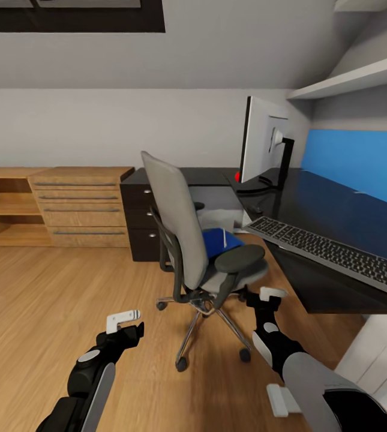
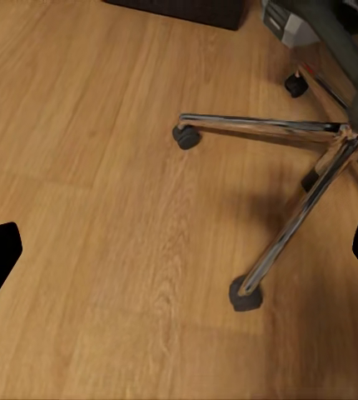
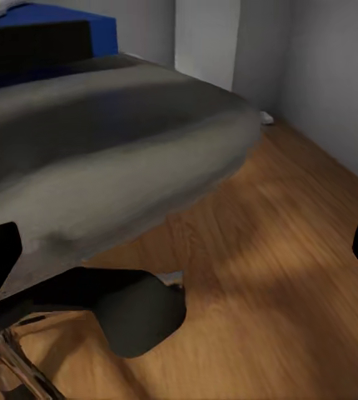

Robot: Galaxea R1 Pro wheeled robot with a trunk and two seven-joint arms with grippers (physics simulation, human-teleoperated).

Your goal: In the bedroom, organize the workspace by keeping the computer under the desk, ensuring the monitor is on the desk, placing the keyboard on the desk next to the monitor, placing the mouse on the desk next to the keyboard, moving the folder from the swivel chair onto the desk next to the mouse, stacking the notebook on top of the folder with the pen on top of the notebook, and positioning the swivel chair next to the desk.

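Folder (image 1: pixel 222 241) is blue, lying flat on the seat of the swivel chair (image 1: pixel 178 222), with a thin white pen (image 1: pixel 224 239) standing out on top of it. Can't tell if a notebook is in that stack. Chair sits on the wood floor (image 1: pixel 49 300) just left of the black desk (image 1: pixel 337 216), backrest toward me and left, armrest on the near right. Keyboard (image 1: pixel 331 249) lies on the desk's near edge; monitor (image 1: pixel 264 147) stands at the far end, screen facing left. Small dark item on the desk between them, too small to identify. Wooden drawer unit (image 1: pixel 82 207) against the far wall, left.

My right gripper (image 1: pixel 271 295) is low, just near of the chair seat's front edge; my right wrist view has the seat's top and side edge close. Fingers spread, holding nothing. My left gripper (image 1: pixel 124 321) is over bare floor left of the chair base (image 2: pixel 312 167), fingers apart, empty.
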